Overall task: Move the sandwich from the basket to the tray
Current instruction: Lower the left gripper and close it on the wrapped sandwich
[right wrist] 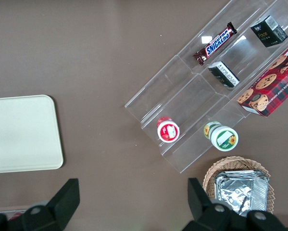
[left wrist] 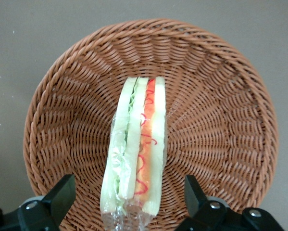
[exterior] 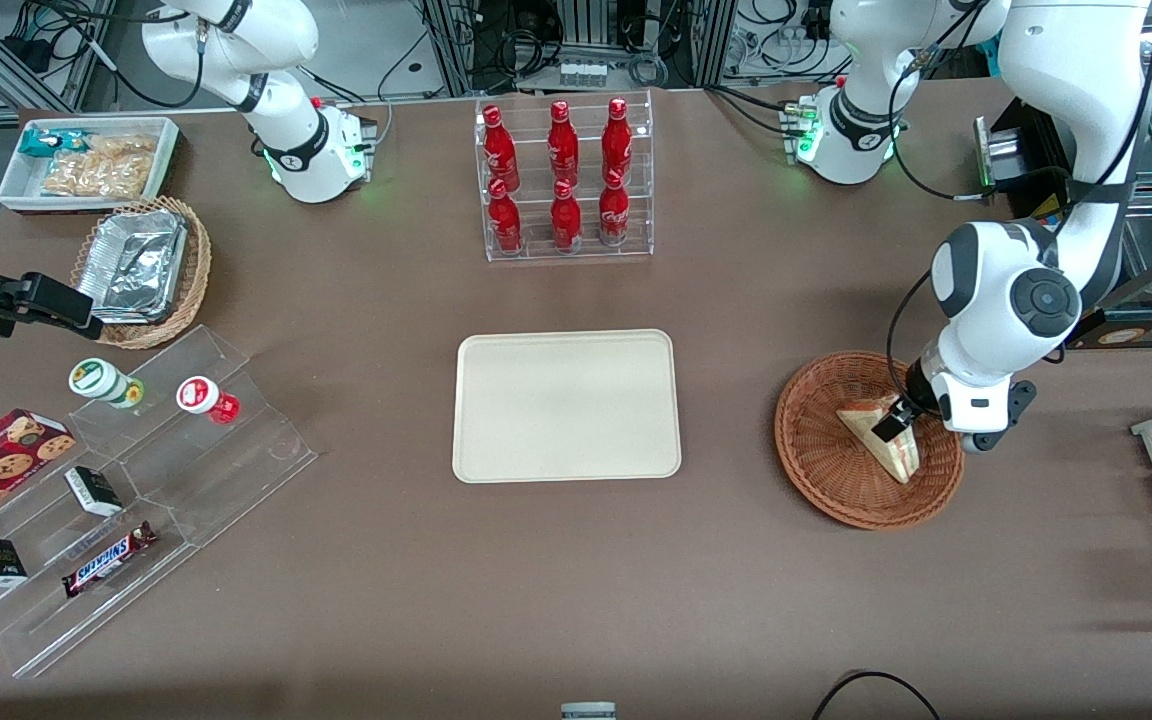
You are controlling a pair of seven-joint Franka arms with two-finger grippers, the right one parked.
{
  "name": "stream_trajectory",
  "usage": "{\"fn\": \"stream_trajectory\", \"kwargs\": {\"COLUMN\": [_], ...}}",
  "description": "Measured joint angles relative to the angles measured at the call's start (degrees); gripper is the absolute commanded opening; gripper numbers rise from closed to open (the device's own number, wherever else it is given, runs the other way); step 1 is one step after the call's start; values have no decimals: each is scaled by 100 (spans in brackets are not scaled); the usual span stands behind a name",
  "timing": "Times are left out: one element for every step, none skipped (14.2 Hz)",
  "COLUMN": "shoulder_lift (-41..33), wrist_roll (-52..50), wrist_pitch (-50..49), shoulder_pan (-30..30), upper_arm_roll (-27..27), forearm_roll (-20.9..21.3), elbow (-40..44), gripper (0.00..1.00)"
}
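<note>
The sandwich [exterior: 884,432] [left wrist: 136,154], a plastic-wrapped wedge with green and red-orange filling, lies in the reddish-brown wicker basket [exterior: 816,445] [left wrist: 220,106] toward the working arm's end of the table. My gripper [exterior: 898,418] [left wrist: 129,195] hangs low over the basket, open, one finger on each side of the sandwich with a gap to both. The cream tray [exterior: 567,405] [right wrist: 19,132] lies flat in the middle of the table with nothing on it.
A clear rack of red bottles [exterior: 564,175] stands farther from the front camera than the tray. Toward the parked arm's end are a clear stepped stand [exterior: 136,490] with snacks, a lighter basket of foil containers [exterior: 141,268] and a white bin [exterior: 88,160].
</note>
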Motion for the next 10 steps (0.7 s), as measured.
{"fn": "stream_trajectory", "kwargs": {"shoulder_lift": [56, 117, 174, 219, 252, 279, 294, 297, 295, 291], "wrist_roll": [-60, -106, -128, -137, -141, -154, -188, -221, -240, -242], "wrist_pitch": [15, 57, 93, 105, 110, 110, 110, 110, 110, 101], "shoulder_pan": [0, 0, -1, -1, -3, -5, -7, -8, -8, -8], "upper_arm_roll": [0, 0, -2, -5, -10, -16, -22, -26, -27, -27], "forearm_roll": [-2, -2, -2, -2, -2, -3, -3, -3, -3, -3], "elbow": [0, 0, 1, 2, 4, 4, 4, 5, 16, 33], "gripper": [100, 100, 95, 80, 59, 38, 23, 14, 12, 11]}}
